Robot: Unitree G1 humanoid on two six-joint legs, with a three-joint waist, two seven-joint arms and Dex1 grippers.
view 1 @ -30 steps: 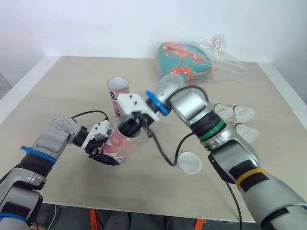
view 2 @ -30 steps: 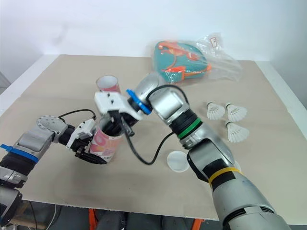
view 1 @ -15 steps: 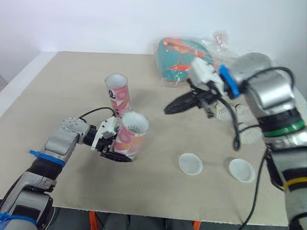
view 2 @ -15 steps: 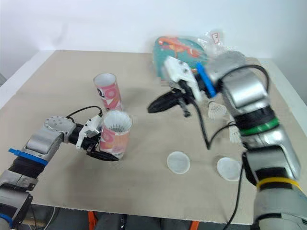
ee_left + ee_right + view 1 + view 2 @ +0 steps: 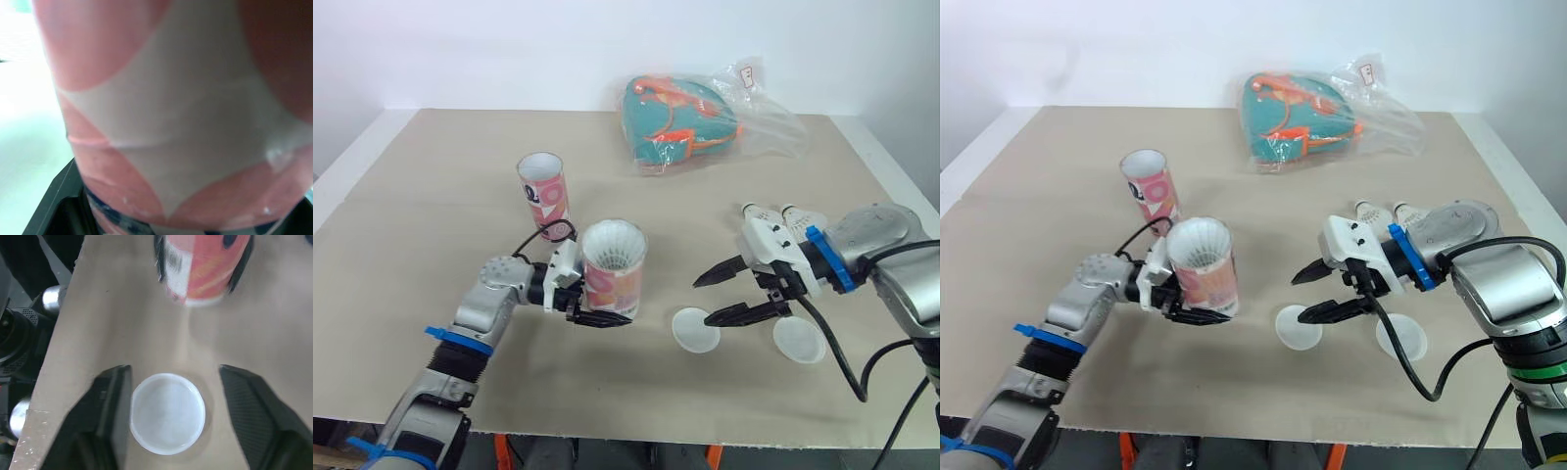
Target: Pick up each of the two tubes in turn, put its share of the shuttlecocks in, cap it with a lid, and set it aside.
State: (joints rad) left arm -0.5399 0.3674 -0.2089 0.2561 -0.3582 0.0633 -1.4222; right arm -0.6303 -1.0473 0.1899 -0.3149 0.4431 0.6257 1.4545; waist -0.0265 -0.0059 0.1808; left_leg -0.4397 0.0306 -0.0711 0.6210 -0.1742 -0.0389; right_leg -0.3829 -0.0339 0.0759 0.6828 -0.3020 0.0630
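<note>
Left fingers tight around tube; right fingers wide above lid, perhaps untouched; second lid alongside.

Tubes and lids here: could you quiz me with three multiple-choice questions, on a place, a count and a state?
1. Where is the loose tube? A. upright on the table, beyond the held tube; B. in the right jaws; C. lying at the near edge.
2. How many white lids lie on the table? A. one; B. two; C. four.
3. How do the right jaws stand? A. shut on a lid; B. open above a lid; C. shut on a tube.
Answers: 1 A, it stands alone farther back; 2 B, both lie side by side; 3 B, a lid lies on the table below them.
</note>
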